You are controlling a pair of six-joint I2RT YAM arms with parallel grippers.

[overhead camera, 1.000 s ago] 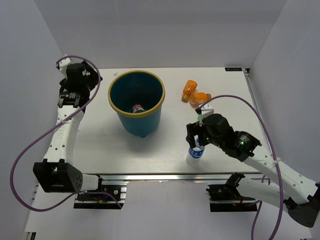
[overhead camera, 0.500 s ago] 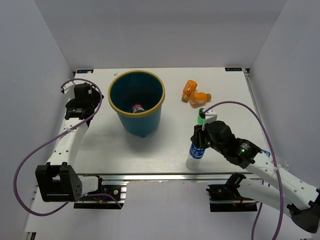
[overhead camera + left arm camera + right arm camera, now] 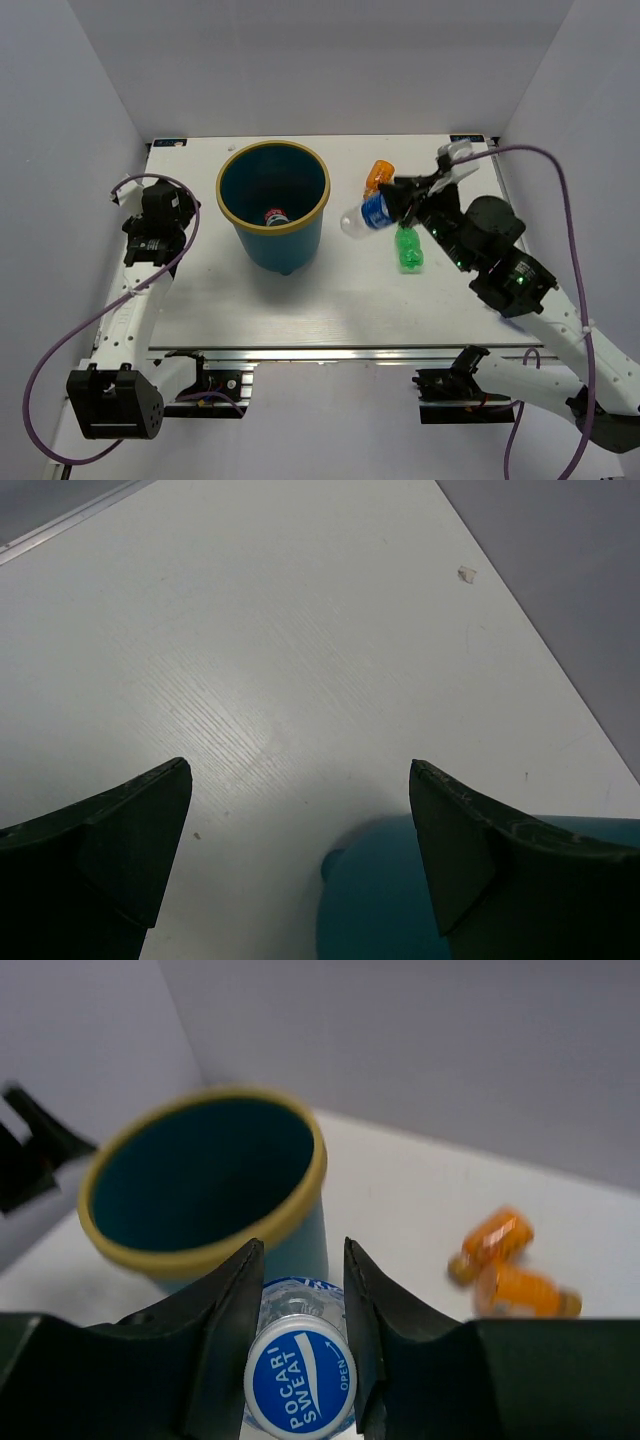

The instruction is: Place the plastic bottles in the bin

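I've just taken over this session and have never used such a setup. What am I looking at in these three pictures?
Two robot arms are bolted at the near edge of a table. The overhead picture shows both. The other two come from a camera on each wrist, looking past its own fingers. The left gripper is open and empty, near the teal bin. The right gripper holds a clear, blue-labelled Pocari Sweat bottle in the air, right of the bin. On the table lie a green bottle and two orange bottles. One red-labelled bottle already sits inside the bin.
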